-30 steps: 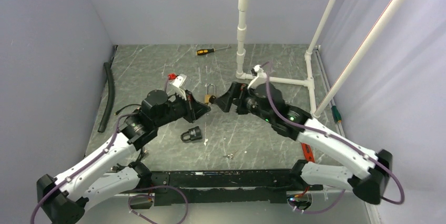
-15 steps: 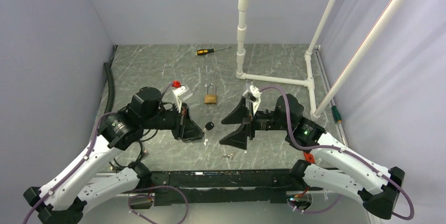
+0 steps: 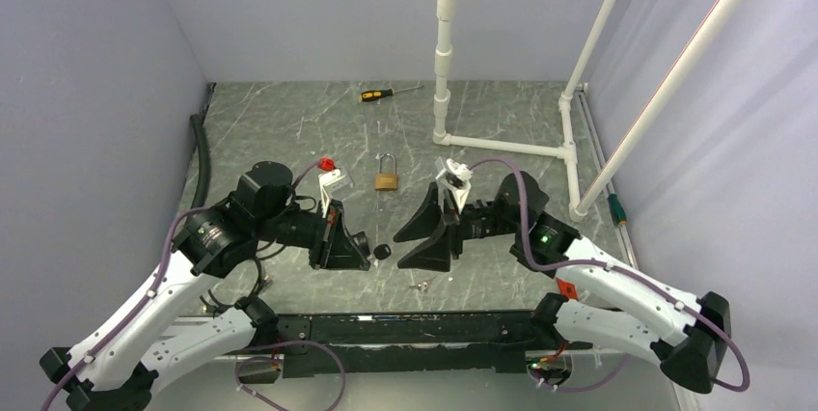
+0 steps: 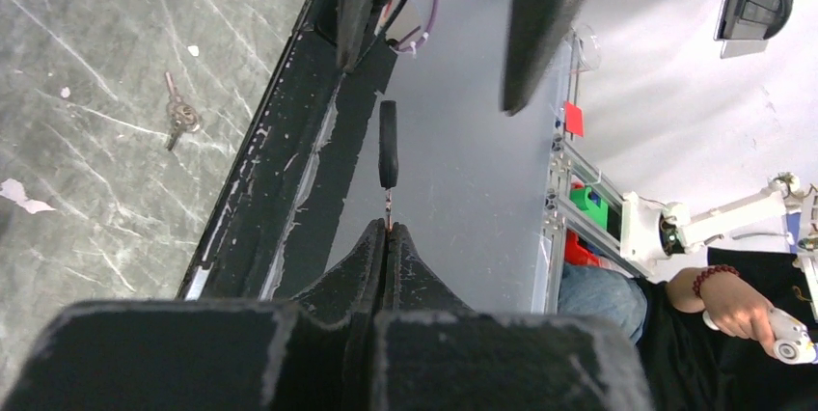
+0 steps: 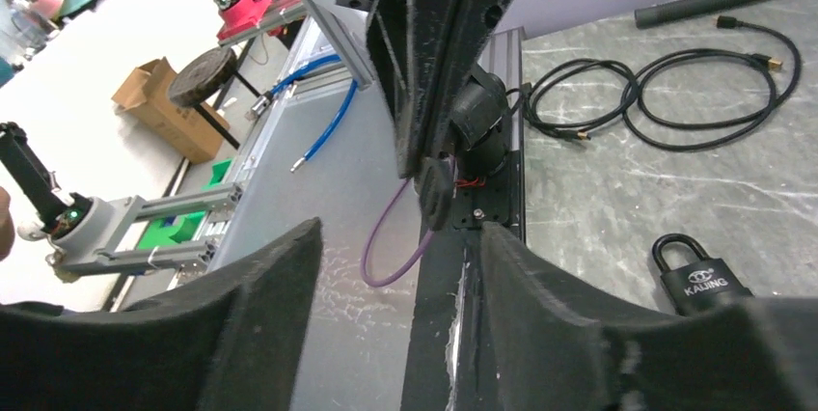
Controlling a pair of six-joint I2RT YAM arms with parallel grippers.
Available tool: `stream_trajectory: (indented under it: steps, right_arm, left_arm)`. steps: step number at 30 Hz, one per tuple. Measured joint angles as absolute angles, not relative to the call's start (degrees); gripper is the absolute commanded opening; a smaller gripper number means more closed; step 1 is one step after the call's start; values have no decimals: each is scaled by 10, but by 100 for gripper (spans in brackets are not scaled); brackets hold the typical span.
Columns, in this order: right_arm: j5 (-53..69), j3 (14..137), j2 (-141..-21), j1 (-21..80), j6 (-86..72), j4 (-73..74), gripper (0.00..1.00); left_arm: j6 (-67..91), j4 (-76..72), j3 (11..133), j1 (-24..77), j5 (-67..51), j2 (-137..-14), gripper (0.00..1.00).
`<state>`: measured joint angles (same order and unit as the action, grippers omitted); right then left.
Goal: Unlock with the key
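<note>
The left gripper (image 4: 387,228) is pinched shut on just the tip of the key (image 4: 388,146), above the tabletop (image 3: 289,131) by its near edge. The right gripper (image 5: 400,230) has its jaws apart just short of the key's head, holding nothing. So thin a pinch could let the key swivel or drop during handover.

Shiny brass padlock (image 3: 387,181); matt stone-look table (image 3: 280,131)

We see soft, even overhead light in top view; faint shadows on bench (image 3: 289,131). Wrist views: room beyond blown out, right gripper (image 5: 400,230) slightly soft.
</note>
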<state>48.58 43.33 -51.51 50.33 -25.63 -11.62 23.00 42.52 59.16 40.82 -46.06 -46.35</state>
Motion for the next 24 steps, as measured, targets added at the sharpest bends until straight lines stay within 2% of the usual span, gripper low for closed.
stream_trajectory:
  steps: [4,17,24]
  right_arm:
    - [485,433,-546,515,-268,-127,57]
    - [483,433,-592,538,-272,-136,29]
    - [478,434,-597,544,-271,-135,26]
  left_arm:
    - [225,428,592,408,-472,-463,0]
    - [197,450,592,408,-477,-484,0]
    - [191,450,592,409,-480,-489,0]
